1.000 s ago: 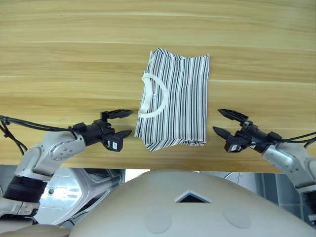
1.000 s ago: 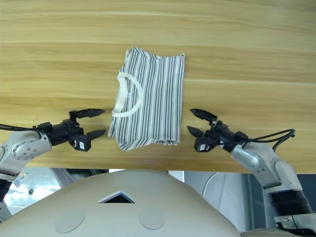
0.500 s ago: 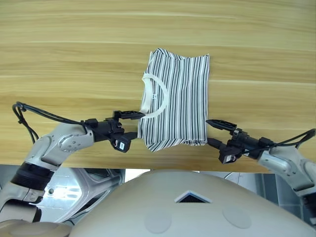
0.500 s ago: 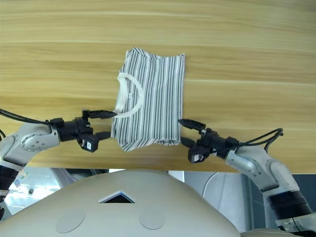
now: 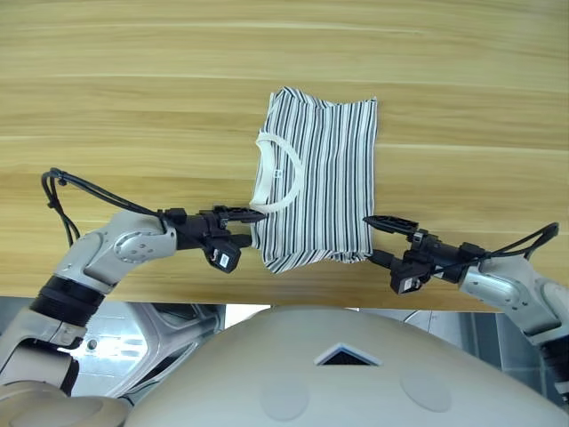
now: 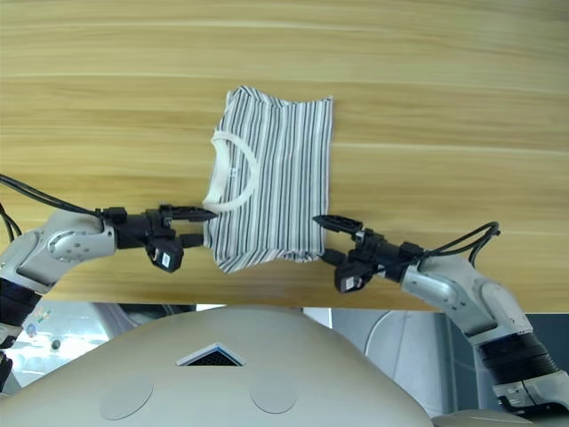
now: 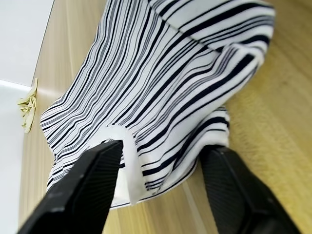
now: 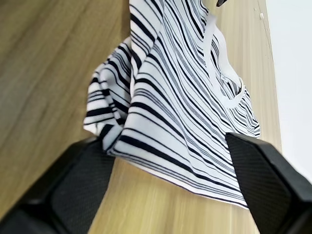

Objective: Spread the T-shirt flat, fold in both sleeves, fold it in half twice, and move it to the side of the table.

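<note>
Light wood table (image 5: 133, 107), with all the action packed toward the near edge. On the left, the left gripper (image 5: 252, 226) is held low against the left edge of the T-shirt (image 5: 320, 178). Its 2 fingers are spread apart and nothing is clamped. 1 finger is laid by the near end of the white collar (image 5: 300, 173), and the shirt's near-left corner is framed between the 2 in the left wrist view. In the middle, the black-and-white striped T-shirt is laid folded into a tall rectangle, collar on its left side, a bit rumpled along the near hem. On the right, the right gripper (image 5: 372, 238) is set at the near-right corner, fingers also spread wide with the bunched corner between them, not pinched.
</note>
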Tool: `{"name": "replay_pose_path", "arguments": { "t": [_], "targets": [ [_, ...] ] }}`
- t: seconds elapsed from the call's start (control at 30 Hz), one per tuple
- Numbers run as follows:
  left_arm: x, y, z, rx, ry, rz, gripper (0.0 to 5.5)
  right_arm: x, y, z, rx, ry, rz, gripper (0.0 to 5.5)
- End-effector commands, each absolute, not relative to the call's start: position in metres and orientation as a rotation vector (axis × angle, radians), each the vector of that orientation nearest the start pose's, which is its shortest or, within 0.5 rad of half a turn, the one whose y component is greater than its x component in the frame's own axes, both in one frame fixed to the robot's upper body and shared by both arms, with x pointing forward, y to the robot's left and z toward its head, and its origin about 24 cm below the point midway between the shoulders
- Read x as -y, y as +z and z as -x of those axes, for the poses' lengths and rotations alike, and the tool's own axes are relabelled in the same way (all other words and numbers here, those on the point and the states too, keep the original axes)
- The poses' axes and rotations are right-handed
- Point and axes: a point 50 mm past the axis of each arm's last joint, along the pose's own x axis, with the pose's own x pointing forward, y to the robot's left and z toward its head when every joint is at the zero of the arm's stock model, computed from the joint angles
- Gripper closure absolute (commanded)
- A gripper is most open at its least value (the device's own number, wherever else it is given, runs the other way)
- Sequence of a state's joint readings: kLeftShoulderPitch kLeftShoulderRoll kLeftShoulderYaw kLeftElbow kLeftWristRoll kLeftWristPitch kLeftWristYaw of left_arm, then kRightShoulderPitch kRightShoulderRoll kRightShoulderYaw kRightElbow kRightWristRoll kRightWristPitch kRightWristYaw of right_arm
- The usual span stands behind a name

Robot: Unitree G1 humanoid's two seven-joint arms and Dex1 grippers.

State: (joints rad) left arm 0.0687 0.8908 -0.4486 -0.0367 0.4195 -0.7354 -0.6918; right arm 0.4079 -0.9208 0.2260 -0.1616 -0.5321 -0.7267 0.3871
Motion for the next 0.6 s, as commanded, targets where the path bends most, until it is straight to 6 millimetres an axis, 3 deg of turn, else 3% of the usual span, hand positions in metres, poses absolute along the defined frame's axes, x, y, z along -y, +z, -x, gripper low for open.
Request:
{"name": "replay_pose_path", "arguments": {
  "t": [0.03, 0.33, 0.43, 0.6],
  "targets": [
    [-0.1793, 0.0119, -0.1518, -0.007, -1.637, -1.201, 3.33, 0.2010, 0.0201, -0.1145, 0.030, 1.343, 1.205, 1.49],
    [-0.1790, 0.0112, -0.1548, -0.011, -1.636, -1.193, 5.02, 0.2009, 0.0194, -0.1165, 0.021, 1.363, 1.207, 1.49],
    [-0.1790, 0.0113, -0.1552, -0.009, -1.637, -1.192, 5.46, 0.2011, 0.0180, -0.1173, 0.013, 1.372, 1.204, 2.03],
    [-0.1787, 0.0113, -0.1560, -0.005, -1.640, -1.192, 5.50, 0.1988, 0.0142, -0.1186, 0.000, 1.390, 1.197, 3.01]
  ]
}}
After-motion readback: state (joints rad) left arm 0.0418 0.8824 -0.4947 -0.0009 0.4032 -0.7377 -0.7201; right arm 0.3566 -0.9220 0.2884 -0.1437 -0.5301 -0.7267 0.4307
